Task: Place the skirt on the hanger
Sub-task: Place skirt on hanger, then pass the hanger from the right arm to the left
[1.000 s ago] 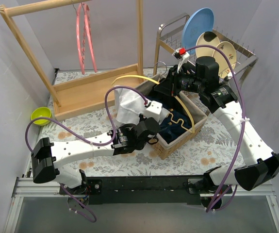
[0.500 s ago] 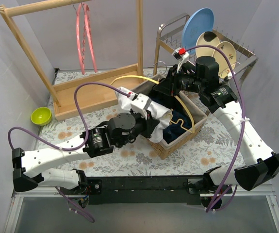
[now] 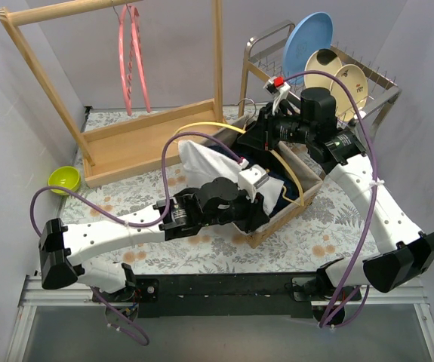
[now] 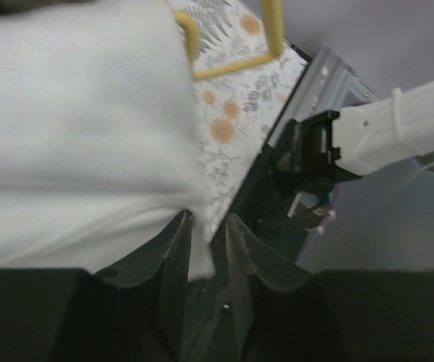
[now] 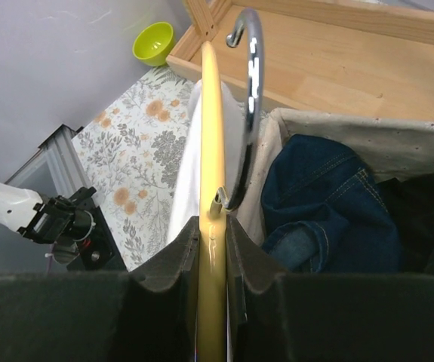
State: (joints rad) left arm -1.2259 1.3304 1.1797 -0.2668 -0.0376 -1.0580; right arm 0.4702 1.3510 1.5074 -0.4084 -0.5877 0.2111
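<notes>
The white skirt (image 3: 201, 160) hangs bunched over the near-left corner of the wicker basket (image 3: 277, 222). My left gripper (image 3: 256, 181) is opening at an edge of the skirt (image 4: 88, 136), a fold of white cloth between its fingers (image 4: 173, 249). The yellow hanger (image 3: 209, 124) with a metal hook (image 5: 248, 98) is held above the basket. My right gripper (image 3: 256, 136) is shut on the hanger's yellow bar (image 5: 212, 151) just below the hook. The hanger's yellow arm also shows in the left wrist view (image 4: 232, 64), next to the skirt.
Dark blue jeans (image 5: 330, 196) lie in the basket. A wooden clothes rack (image 3: 126, 113) with pink hangers (image 3: 130, 53) stands at the back left. A dish rack (image 3: 330, 68) with plates stands at the back right. A green bowl (image 3: 63, 179) sits at the left.
My left arm has swung about and its gripper now sits further right over the basket's near side, opening at the skirt's edge. The skirt has spread wider. The right gripper and hanger have barely moved.
</notes>
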